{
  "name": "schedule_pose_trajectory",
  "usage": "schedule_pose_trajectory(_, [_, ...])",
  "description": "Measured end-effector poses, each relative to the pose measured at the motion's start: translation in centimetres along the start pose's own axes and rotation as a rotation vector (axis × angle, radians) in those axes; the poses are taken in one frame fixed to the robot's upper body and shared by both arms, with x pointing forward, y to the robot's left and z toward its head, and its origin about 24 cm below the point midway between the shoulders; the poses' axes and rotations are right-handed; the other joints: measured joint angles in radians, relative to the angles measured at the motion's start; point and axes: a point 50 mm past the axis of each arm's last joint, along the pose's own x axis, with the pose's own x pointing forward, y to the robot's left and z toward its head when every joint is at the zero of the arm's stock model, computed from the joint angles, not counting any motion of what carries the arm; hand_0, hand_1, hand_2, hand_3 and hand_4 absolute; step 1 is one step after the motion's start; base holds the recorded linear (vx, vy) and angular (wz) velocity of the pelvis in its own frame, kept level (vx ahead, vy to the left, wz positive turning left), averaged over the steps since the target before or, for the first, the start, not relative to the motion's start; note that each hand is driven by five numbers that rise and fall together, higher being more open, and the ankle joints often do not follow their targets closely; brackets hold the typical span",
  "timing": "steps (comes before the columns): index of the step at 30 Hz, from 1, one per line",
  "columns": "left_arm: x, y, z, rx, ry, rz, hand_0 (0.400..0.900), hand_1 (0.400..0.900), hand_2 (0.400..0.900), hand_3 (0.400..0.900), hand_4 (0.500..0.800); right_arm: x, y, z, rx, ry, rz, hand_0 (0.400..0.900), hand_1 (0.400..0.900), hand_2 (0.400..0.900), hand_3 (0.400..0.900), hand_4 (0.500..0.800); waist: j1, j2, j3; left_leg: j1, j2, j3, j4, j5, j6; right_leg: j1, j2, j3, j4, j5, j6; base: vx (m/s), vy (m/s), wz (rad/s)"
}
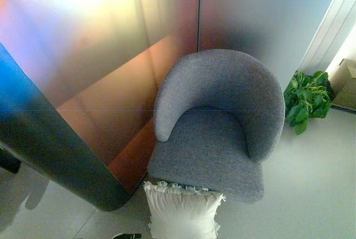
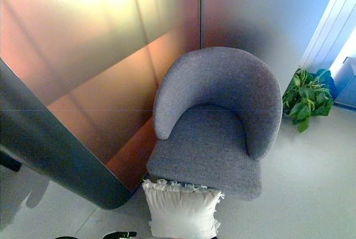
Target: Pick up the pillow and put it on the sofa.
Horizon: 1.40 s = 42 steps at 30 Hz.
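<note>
A white pillow [image 1: 182, 212] with frilled edges stands upright at the bottom middle of both views. Its top edge overlaps the front edge of the seat of a grey round-backed sofa chair [image 1: 222, 116]. The pillow's lower part runs out of view. A small dark piece with a white patch, my left hand [image 1: 125, 235], shows at the bottom edge just left of the pillow; how it meets the pillow is hidden. My right hand shows in neither view. The sofa's seat [image 2: 207, 149] has nothing on it.
A glossy panelled wall [image 1: 111, 55] runs behind and to the left of the sofa, with a curved dark grey base [image 1: 61, 161] at the lower left. A green potted plant [image 1: 306, 99] stands on the pale floor right of the sofa, and a cardboard box [image 1: 347, 83] sits beyond it.
</note>
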Motion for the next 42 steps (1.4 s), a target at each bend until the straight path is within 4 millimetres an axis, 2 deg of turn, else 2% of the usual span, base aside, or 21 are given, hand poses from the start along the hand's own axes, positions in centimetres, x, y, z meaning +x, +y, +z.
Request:
schedule_pose_trajectory(19, [0.0, -0.1, 0.3, 0.001, -0.013, -0.013, 0.900, 0.900, 0.900, 0.900, 0.800, 0.0, 0.0, 0.4, -0.002, -0.009, 0.001, 0.900, 0.900, 0.900, 0.900, 0.800, -0.008, 0.006, 0.016, -0.004, 0.000, 0.001, 0.000, 0.000, 0.000, -0.010, 0.000, 0.001, 0.000, 0.000, 0.000, 0.01, 0.008, 0.00])
schedule_pose_trajectory(24, [0.0, 0.1, 0.7, -0.026, -0.029, -0.003, 0.900, 0.900, 0.900, 0.900, 0.800, -0.2, -0.3, 1.0, -0.007, -0.029, -0.005, 0.900, 0.900, 0.900, 0.900, 0.800, -0.023, 0.021, 0.041, -0.021, -0.001, 0.002, 0.000, 0.000, 0.000, -0.031, -0.001, 0.003, 0.000, 0.000, 0.000, 0.00, 0.061, 0.01])
schedule_pose_trajectory(27, [0.0, 0.2, 1.6, -0.032, -0.054, 0.015, 0.900, 0.900, 0.900, 0.900, 0.800, -0.4, -1.1, 2.0, -0.023, -0.074, -0.023, 0.900, 0.900, 0.900, 0.900, 0.800, -0.025, 0.036, 0.063, -0.055, -0.002, 0.005, 0.010, 0.006, -0.003, -0.065, -0.001, 0.007, 0.005, 0.004, 0.004, -0.13, 0.087, 0.02])
schedule_pose_trajectory(29, [0.0, 0.5, 3.0, -0.047, -0.094, 0.022, 0.900, 0.900, 0.900, 0.900, 0.800, -0.8, -1.9, 3.3, -0.041, -0.109, -0.046, 0.900, 0.900, 0.900, 0.900, 0.800, -0.026, 0.054, 0.091, -0.090, -0.004, 0.005, 0.014, 0.020, 0.004, -0.103, -0.001, 0.009, 0.018, 0.009, 0.005, -0.26, 0.039, 0.03])
schedule_pose_trajectory(32, [-0.5, 1.8, 7.3, -0.063, -0.212, 0.050, 0.900, 0.900, 0.900, 0.900, 0.800, -1.6, -2.7, 6.6, -0.068, -0.199, -0.069, 0.900, 0.900, 0.900, 0.900, 0.800, -0.027, 0.069, 0.176, -0.185, -0.005, 0.000, 0.042, 0.036, 0.005, -0.195, -0.001, 0.007, 0.045, 0.019, 0.002, -0.23, 0.014, 0.04])
schedule_pose_trajectory(37, [-2.7, 5.1, 14.2, -0.095, -0.399, 0.119, 0.900, 0.900, 0.900, 0.900, 0.800, -3.8, -2.9, 12.6, -0.068, -0.401, -0.075, 0.900, 0.900, 0.900, 0.900, 0.800, -0.028, 0.047, 0.335, -0.284, -0.004, 0.001, 0.063, 0.061, 0.005, -0.311, 0.001, 0.008, 0.103, 0.024, -0.003, -0.15, -0.008, 0.01])
schedule_pose_trajectory(42, [-6.1, 8.1, 20.0, -0.116, -0.563, 0.197, 0.900, 0.900, 0.900, 0.900, 0.800, -5.5, -2.6, 16.1, -0.043, -0.522, -0.053, 0.900, 0.900, 0.900, 0.900, 0.800, -0.050, 0.021, 0.423, -0.402, -0.007, 0.002, 0.094, 0.079, 0.011, -0.461, -0.007, 0.011, 0.199, 0.013, -0.007, -0.16, -0.029, 0.01])
